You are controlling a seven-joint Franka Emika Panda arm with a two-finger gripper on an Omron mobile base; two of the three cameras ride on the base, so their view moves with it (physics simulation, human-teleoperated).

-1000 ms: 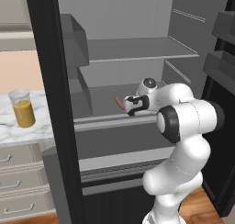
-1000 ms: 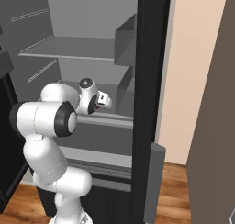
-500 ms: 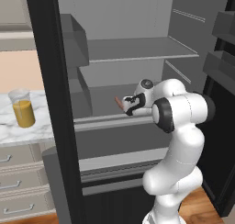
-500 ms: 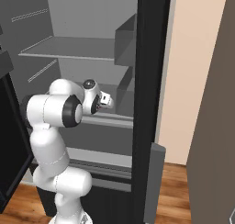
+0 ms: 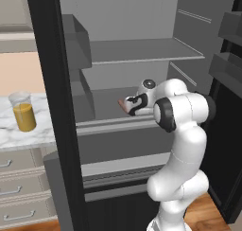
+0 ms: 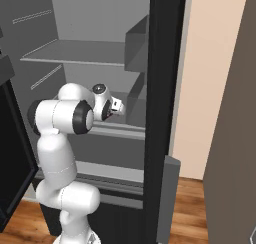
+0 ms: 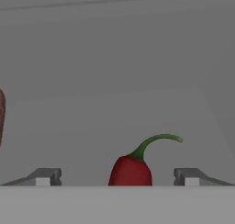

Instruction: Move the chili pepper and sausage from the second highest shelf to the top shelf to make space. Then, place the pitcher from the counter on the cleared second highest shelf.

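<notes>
Gripper [image 7: 117, 176] stands spread wide, fingertips straddling the chili pepper [image 7: 131, 169] on the second-highest shelf [image 5: 113, 123] near its front edge, evidently positioned for pinching; nothing is held.

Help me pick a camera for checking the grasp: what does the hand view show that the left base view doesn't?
Hand view alone: the chili pepper with its green stem, between the open claw fingertips. Left base view alone: the pitcher on the counter, the top shelf, and the arm. Both: the sausage and the grey shelf it lies on.
</notes>
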